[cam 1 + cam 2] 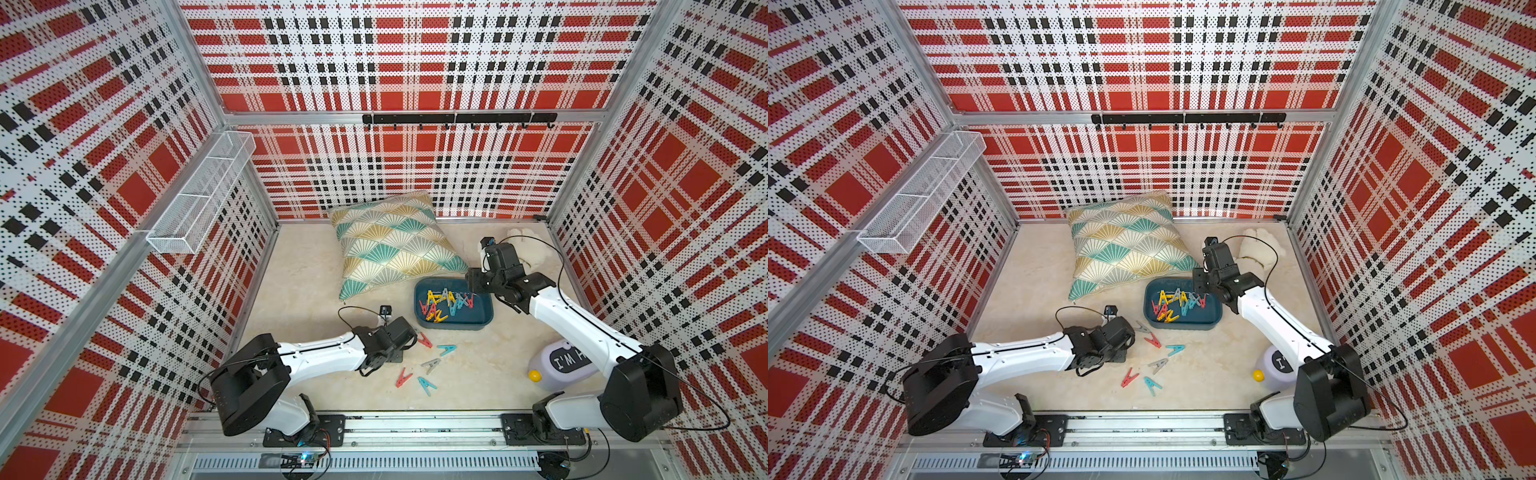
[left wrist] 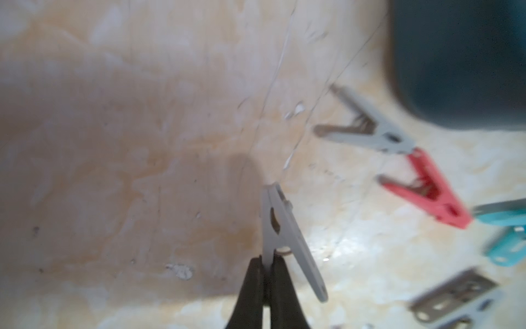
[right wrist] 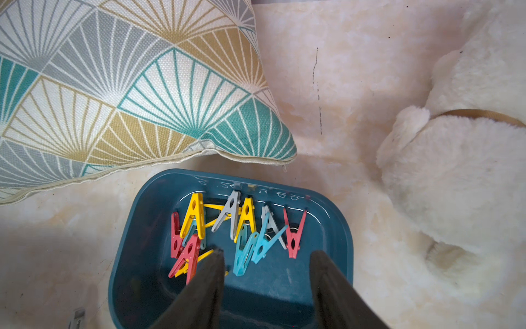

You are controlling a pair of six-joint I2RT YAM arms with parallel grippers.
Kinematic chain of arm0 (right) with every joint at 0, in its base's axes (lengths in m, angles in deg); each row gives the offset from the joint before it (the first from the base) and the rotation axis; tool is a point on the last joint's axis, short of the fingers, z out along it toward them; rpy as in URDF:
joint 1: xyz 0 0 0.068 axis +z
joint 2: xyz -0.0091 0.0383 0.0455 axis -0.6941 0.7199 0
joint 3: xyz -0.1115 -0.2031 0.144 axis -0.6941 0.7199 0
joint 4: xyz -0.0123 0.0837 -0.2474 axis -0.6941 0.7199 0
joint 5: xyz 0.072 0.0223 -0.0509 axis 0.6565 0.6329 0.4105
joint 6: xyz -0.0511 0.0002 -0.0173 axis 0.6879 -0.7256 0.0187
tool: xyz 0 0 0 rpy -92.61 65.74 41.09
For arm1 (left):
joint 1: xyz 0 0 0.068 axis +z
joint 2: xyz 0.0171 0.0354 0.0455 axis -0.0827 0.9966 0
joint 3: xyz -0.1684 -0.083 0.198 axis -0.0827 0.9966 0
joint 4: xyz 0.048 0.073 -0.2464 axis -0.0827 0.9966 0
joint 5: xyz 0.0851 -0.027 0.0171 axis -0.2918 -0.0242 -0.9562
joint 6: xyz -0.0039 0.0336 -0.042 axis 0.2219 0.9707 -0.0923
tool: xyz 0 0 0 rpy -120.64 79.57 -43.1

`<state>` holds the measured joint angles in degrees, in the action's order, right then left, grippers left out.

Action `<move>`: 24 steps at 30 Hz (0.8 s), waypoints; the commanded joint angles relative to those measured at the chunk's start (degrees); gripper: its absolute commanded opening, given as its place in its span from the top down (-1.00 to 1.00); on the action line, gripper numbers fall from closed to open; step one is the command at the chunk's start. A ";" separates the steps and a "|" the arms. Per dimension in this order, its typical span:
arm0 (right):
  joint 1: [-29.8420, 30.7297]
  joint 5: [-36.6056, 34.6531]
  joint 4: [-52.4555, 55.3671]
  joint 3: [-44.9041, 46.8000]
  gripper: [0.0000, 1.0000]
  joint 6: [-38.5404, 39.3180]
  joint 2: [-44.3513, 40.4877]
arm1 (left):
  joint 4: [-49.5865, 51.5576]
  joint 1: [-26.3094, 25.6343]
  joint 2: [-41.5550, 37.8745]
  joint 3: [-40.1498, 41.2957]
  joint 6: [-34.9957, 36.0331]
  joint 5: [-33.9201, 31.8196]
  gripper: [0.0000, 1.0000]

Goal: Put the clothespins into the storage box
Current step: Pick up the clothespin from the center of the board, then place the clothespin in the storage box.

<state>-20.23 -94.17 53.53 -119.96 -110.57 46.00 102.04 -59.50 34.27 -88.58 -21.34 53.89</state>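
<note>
Most clothespins (image 3: 193, 213) are sitting in the storage box (image 3: 132, 228), a few lying loose; left gripper (image 2: 266, 260) is clamping a grey clothespin (image 2: 280, 236), right gripper (image 3: 267, 252) hanging half-open, empty

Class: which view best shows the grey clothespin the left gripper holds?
Left wrist view: the grey clothespin sits close, pinched in the left gripper. Both top views hide it under that arm; the right wrist view misses it.

Bright, even light, soft shadows; blurry left wrist view; wide-angle edge distortion.
</note>
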 commanded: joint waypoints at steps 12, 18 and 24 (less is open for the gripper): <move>0.29 -3.28 1.70 0.22 -0.11 -2.56 -0.92 | -1.88 0.23 20.21 -32.30 15.83 4.50 0.92; -1.05 -5.57 1.91 -0.03 -0.12 -5.50 -0.86 | -2.08 -1.15 28.56 -36.97 18.55 6.99 0.92; -1.31 -5.73 2.01 -0.65 -0.13 -5.55 -0.82 | -1.20 -1.94 32.77 -40.10 21.01 8.66 0.90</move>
<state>-21.23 -98.78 54.80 -119.94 -115.32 46.00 100.29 -61.06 66.05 -126.35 -2.74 61.14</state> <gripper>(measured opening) 0.564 0.085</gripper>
